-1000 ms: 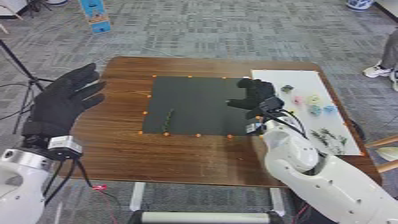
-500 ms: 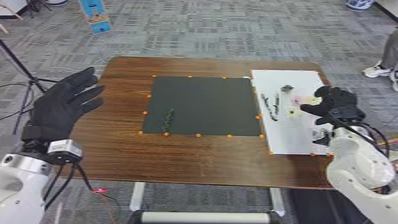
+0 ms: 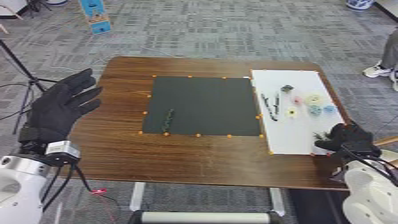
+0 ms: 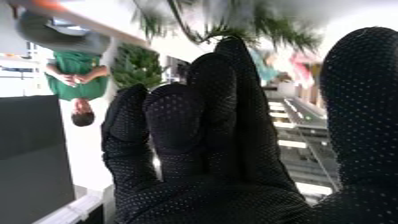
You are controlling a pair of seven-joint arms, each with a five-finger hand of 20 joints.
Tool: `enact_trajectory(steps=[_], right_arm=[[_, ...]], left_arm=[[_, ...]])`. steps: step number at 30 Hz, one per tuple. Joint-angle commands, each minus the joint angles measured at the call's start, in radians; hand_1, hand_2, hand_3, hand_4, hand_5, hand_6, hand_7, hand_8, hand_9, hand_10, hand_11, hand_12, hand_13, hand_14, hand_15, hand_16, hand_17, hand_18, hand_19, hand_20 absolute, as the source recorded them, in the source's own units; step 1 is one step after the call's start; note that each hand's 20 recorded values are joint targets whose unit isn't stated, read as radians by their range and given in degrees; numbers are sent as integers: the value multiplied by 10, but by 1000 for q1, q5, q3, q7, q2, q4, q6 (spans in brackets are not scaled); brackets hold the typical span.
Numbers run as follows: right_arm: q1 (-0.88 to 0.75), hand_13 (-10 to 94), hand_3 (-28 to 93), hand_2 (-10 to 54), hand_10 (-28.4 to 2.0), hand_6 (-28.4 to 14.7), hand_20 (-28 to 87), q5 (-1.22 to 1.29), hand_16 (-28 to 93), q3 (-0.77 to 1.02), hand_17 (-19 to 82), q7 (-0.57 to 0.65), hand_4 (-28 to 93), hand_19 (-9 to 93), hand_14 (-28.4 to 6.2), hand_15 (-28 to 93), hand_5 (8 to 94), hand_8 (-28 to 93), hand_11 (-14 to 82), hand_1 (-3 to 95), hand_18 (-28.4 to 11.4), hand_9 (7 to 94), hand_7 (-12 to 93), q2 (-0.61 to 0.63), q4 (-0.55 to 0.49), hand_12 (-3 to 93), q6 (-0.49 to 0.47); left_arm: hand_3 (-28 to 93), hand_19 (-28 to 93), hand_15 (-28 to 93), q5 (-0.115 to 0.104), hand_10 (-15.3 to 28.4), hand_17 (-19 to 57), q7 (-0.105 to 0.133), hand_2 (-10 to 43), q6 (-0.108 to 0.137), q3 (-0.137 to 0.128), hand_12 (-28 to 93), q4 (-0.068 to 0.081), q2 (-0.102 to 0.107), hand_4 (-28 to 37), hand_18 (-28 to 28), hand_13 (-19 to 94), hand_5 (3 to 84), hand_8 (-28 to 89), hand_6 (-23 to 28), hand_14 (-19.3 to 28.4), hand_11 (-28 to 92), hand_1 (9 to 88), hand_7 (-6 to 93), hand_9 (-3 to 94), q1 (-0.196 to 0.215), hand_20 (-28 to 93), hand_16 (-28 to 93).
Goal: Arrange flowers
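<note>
Gray carpet (image 3: 222,30) under your desk (image 3: 195,160), fwiw. Left hand (image 3: 57,107) and right hand (image 3: 352,139): fingers pretty straight. You've got greenery (image 3: 320,136) and flowers (image 3: 314,100) on the white sheet (image 3: 289,79), one sprig (image 3: 168,120) on the black mat (image 3: 213,100).

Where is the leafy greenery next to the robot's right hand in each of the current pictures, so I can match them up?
Head view: the greenery lies on the white sheet, near its right edge, toward the robot, just left of the right hand.
Right wrist view: the greenery appears just beyond the fingertips.
Shared landmark: the right hand in its black glove.
</note>
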Motion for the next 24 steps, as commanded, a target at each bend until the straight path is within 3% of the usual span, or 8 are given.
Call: enact_trajectory(steps=[1,11,24], right_arm=[[-100,622,650,-95,-127,-16,473,-34,376,105,295,35,-283,811,-111,765,626,-123,563,342,-213,654,232,11,-32,419,11],[-140,617,684,-95,-126,-17,472,-65,384,162,293,49,-283,811,-111,763,609,-121,560,314,-212,641,229,12,-62,424,79],[-287,624,731,-95,-127,-4,472,-63,382,290,296,121,-283,814,-112,765,648,-122,561,281,-215,654,287,-14,-142,422,-20]], left_arm=[[705,411,242,-1,109,-114,-8,-43,-2,-15,144,-11,-10,-283,221,218,275,-109,30,130,222,214,206,241,24,67,13],[707,411,243,-1,109,-117,-8,-43,-4,-14,144,-12,-11,-283,219,216,273,-108,30,130,222,213,207,238,27,67,13],[705,413,246,-2,109,-118,-8,-40,-7,-21,145,-13,-9,-283,220,215,271,-108,30,131,223,215,208,238,34,68,14]])
